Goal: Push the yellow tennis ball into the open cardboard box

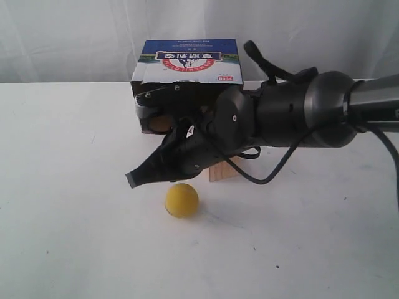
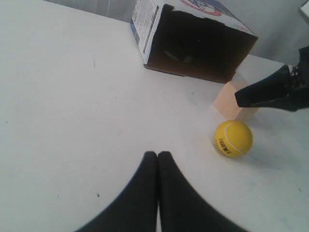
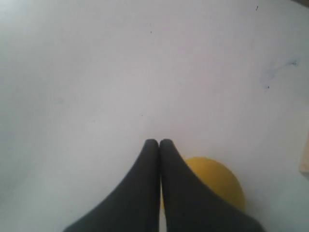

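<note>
The yellow tennis ball [image 1: 181,200] [image 2: 233,138] [image 3: 217,183] rests on the white table in front of the open cardboard box [image 1: 187,68] [image 2: 193,41], whose dark opening faces the ball. My right gripper [image 1: 133,179] [image 3: 159,141] reaches across from the right, shut and empty, its tip hanging just above and left of the ball; its fingertips [image 2: 241,98] show in the left wrist view too. My left gripper [image 2: 158,153] is shut with nothing in it, over bare table some way from the ball. It does not show in the exterior view.
A pale wooden cube [image 1: 222,170] [image 2: 231,102] stands between the ball and the box, partly hidden under the right arm [image 1: 293,112]. The white table [image 1: 75,218] stretches wide on all sides, with a white curtain behind the box.
</note>
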You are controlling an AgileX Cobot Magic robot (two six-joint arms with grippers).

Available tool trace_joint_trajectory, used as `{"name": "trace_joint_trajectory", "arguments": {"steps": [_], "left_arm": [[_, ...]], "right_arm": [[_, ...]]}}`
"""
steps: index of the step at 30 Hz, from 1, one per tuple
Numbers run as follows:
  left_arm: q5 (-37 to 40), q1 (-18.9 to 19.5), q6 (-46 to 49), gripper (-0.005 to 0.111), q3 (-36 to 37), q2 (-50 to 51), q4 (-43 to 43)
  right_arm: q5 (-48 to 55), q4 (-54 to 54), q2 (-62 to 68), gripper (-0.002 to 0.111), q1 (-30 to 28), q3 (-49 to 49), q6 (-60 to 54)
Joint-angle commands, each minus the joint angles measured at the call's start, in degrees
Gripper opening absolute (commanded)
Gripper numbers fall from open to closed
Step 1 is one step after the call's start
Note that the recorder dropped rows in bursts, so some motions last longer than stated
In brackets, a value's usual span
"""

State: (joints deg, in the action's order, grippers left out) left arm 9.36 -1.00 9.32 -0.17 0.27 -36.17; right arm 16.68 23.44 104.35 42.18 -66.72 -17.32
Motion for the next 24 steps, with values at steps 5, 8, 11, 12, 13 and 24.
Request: {"name": "trace_joint_trajectory", "arguments": {"steps": [5,8,11,12,13,24], "left_arm": [[1.45,-0.41,-0.56,0.0,0.17,-0.27,-3.66],[1.43,-0.41,-0.56,0.0,0.17,-0.27,-5.62],[1.91,-0.41,-0.56,0.0,0.17,-0.27,-6.01],[2.13,-0.41,-0.56,0.0,0.17,-0.27,-6.01],[2.15,-0.41,-0.46,0.0,0.17,-0.27,-6.01],[2.25,-0.41,-0.46,0.0,0.17,-0.27,-6.01]], "right_arm": [[0.08,-3.15,5.61,0.0,-2.88,0.02,0.81],[0.42,-3.15,7.38,0.0,-4.05,0.02,3.3],[0.56,-3.02,8.16,0.0,-3.92,0.02,3.39],[0.45,-2.27,8.24,0.0,-3.79,0.02,3.39],[0.33,-2.14,8.24,0.0,-3.5,0.02,3.39],[-2.07,-2.05,8.24,0.0,0.56,-2.02,3.39]]}}
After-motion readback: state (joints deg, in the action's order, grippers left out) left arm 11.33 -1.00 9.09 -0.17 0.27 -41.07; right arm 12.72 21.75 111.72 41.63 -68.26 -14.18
